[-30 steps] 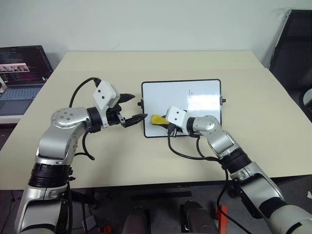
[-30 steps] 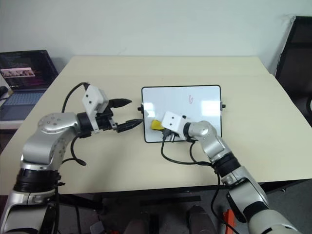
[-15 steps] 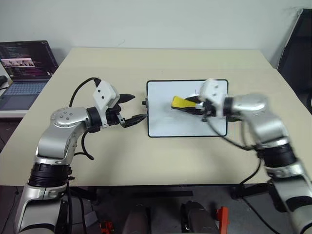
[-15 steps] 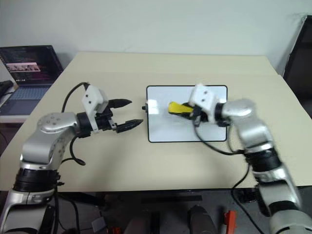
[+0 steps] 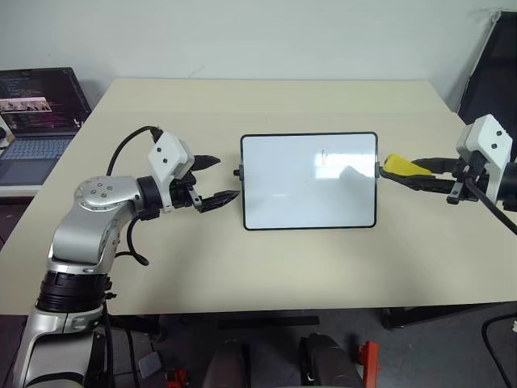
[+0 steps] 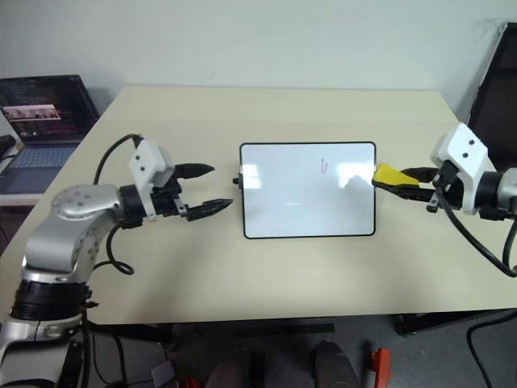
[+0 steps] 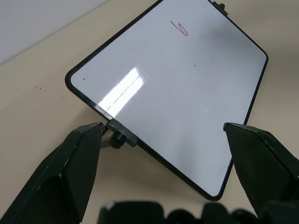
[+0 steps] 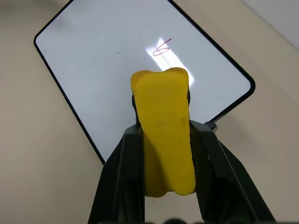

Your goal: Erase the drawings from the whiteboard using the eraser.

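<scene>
Right wrist view shows your right gripper (image 8: 163,135) clamped on the eraser (image 8: 164,126), a light, slightly squashy block, at the whiteboard's (image 5: 309,182) 3 o'clock edge. One drawing (image 6: 323,166) remains. Your left gripper (image 5: 214,179) hangs open at 9 o'clock.

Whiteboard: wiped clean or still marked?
Still marked. The whiteboard carries one small handwritten mark near its far edge. The eraser sits off the board's right side, in the right gripper.
</scene>
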Controlling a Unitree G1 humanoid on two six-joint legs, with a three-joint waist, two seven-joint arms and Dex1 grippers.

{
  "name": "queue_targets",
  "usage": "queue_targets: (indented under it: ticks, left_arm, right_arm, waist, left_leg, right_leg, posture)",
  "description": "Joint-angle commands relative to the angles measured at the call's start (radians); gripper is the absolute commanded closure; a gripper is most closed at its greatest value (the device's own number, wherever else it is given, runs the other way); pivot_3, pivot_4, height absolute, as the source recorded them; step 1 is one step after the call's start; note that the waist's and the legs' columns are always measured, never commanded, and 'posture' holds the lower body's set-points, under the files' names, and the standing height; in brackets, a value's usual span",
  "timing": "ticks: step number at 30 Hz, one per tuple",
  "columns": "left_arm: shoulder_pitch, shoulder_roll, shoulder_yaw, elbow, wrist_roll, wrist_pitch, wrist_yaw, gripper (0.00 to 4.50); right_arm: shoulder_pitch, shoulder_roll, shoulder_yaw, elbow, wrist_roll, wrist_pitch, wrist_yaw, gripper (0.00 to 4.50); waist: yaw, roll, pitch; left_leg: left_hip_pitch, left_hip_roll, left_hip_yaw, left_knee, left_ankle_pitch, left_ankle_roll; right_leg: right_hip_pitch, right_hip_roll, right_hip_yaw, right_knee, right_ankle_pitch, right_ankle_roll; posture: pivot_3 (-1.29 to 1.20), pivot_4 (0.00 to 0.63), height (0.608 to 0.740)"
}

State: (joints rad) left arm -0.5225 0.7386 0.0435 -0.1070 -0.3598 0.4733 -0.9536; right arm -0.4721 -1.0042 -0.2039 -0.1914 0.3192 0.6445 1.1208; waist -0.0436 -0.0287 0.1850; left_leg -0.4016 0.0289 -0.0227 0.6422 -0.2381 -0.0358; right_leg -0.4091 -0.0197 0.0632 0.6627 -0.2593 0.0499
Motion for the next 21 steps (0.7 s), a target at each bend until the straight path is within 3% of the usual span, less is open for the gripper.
queue_targets:
  ticks: [1, 5, 21]
  left_arm:
    - [-0.029, -0.004, 0.003, -0.014, -0.009, -0.013, -0.004, 0.0]
    - [-0.029, -0.005, 0.002, -0.015, -0.008, -0.014, -0.008, 0.0]
    - [-0.017, -0.008, 0.004, -0.029, -0.013, -0.001, 0.003, 0.0]
  right_arm:
    - [-0.037, 0.024, 0.005, -0.002, 0.004, -0.027, -0.058, 3.53]
    - [-0.093, 0.065, 0.029, 0.037, 0.0, -0.038, -0.107, 3.53]
    - [-0.029, 0.02, 0.061, 0.008, 0.019, -0.007, -0.075, 3.53]
  waist:
    - [0.0, 0.0, 0.0]
    - [-0.003, 0.0, 0.0]
    - [0.005, 0.0, 0.0]
  left_leg:
    - [0.0, 0.0, 0.0, 0.0, 0.0, 0.0]
    - [0.0, 0.0, 0.0, 0.001, 0.0, 0.0]
    - [0.0, 0.0, 0.0, 0.001, 0.0, 0.0]
  right_leg:
    - [0.0, 0.0, 0.0, 0.0, 0.0, 0.0]
    - [0.0, 0.0, 0.0, 0.0, 0.0, 0.0]
    - [0.0, 0.0, 0.0, 0.0, 0.0, 0.0]
  posture:
    - [0.0, 0.15, 0.74]
    - [0.0, 0.15, 0.74]
    - [0.0, 0.15, 0.74]
